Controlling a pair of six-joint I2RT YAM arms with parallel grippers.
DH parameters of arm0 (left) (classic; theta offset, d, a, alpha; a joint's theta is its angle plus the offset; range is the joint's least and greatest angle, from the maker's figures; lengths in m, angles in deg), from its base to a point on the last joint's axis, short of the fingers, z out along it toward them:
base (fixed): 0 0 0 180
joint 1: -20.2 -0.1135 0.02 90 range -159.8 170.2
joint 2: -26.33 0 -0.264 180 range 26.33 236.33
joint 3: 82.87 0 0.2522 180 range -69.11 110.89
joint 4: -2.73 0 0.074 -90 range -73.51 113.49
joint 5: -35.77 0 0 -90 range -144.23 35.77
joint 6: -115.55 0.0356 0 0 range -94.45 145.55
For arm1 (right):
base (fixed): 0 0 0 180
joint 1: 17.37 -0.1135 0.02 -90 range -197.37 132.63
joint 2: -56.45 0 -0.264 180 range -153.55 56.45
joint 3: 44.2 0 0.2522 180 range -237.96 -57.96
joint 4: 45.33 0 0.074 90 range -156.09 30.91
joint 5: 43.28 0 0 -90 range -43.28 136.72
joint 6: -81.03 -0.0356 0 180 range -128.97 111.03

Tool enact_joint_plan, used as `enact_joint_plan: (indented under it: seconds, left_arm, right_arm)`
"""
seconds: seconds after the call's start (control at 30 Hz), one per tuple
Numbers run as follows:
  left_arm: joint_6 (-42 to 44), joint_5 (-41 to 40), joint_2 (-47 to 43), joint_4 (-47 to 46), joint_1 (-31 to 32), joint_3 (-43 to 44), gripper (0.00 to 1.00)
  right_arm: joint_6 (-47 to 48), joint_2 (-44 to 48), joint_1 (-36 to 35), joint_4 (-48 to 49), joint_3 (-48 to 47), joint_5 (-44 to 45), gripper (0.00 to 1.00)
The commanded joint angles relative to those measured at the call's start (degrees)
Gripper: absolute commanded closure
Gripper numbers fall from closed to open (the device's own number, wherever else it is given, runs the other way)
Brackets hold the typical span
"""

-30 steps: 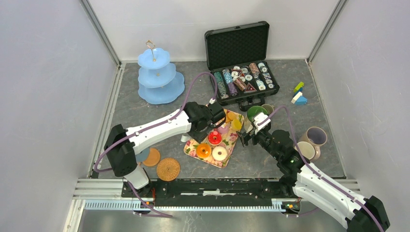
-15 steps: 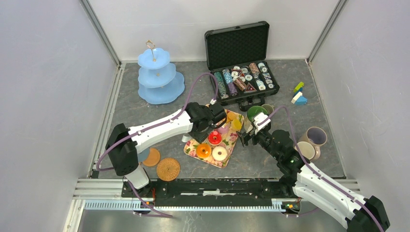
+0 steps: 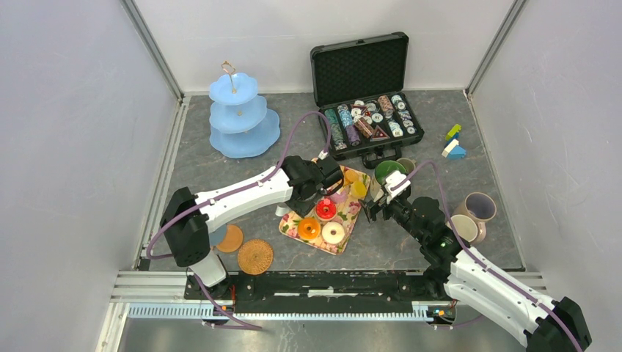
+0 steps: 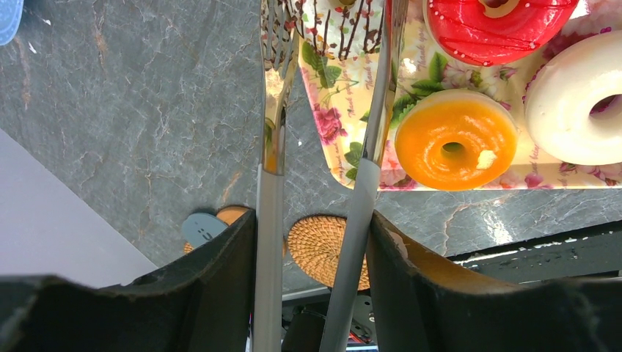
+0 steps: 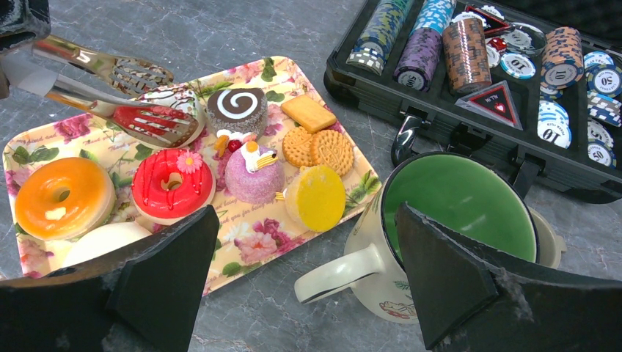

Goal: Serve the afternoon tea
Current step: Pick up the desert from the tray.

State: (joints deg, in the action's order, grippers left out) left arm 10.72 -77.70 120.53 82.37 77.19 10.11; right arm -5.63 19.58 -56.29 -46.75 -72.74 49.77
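The left claw (image 4: pixel 312 227) is clamped on a pair of tongs (image 4: pixel 273 147), whose long axis is pointed straight ahead over the tray (image 4: pixel 330 125). The drizzled cake (image 4: pixel 341 26) is seen between their tips. The right claw (image 5: pixel 304 213) is held wide apart beside the green-lined mug (image 5: pixel 458 198).

From above and behind the arm bases, the top view looks steeply down over the whole table (image 3: pixel 191 169). The left wrist view peers close along its tongs (image 4: pixel 270 198) at a corner of the floral tray (image 4: pixel 337 125). The right wrist view, low and near, shares that tray and the orange donut (image 5: pixel 64 198).
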Motion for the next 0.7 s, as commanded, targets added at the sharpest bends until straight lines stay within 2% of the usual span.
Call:
enact_joint_plan:
  seconds: [0.0,0.4,0.53,0.67]
  left_arm:
    - [-0.44,-1.13,-1.70,-0.94,0.31,0.02,0.54]
    - [1.98,-8.57,-4.63,1.00,0.14,3.31,0.54]
    - [5.43,-15.77,-2.17,0.57,-0.36,5.34,0.54]
    - [10.36,-23.38,2.81,-0.74,-3.53,9.37,0.51]
  right_arm:
    - [0.28,0.01,-0.28,1.27,-1.68,0.02,0.02]
    - [0.18,-0.02,-0.28,1.24,-1.71,0.02,0.02]
    - [0.09,0.26,-0.28,1.18,-1.68,-0.14,0.02]
    - [0.05,0.30,-0.28,1.20,-1.69,-0.32,0.02]
